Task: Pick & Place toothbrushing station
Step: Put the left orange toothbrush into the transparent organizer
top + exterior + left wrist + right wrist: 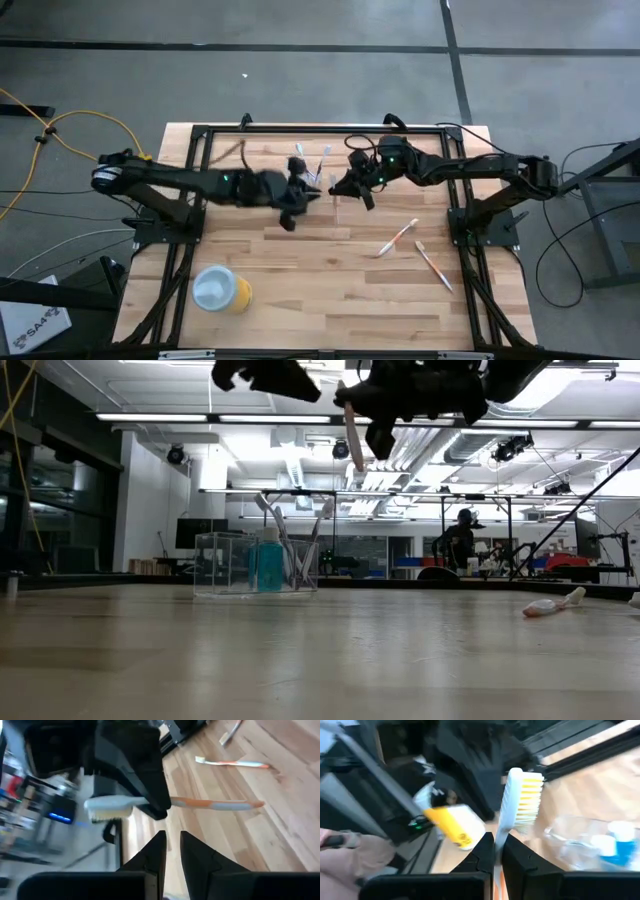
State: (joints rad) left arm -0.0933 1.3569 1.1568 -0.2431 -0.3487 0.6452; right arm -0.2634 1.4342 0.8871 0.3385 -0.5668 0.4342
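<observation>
- The clear holder [255,565] of the toothbrushing station stands at the far side of the tabletop [330,290]. In the low view it already keeps a blue tube [268,560] and a few upright brushes [312,540].
- One toothbrush [517,805], with white head and orange handle, is clamped in the right pincer [495,845]. It is lifted in the air just beside the holder, the head pointing away from the fingers.
- The left pincer [172,842] is close to this same brush. Its fingers are almost together with nothing between them, so I judge it helps nothing at the moment.
- Two more toothbrushes are left on the tabletop, on the right side: one [396,239] nearer to the middle, another one [433,263] near to the right arm's base.
- A yellow cup [222,289] stands near the front, well apart from the holder.
- My judgement: the work is about half done. The held brush must go in the holder, then the two lying ones.
</observation>
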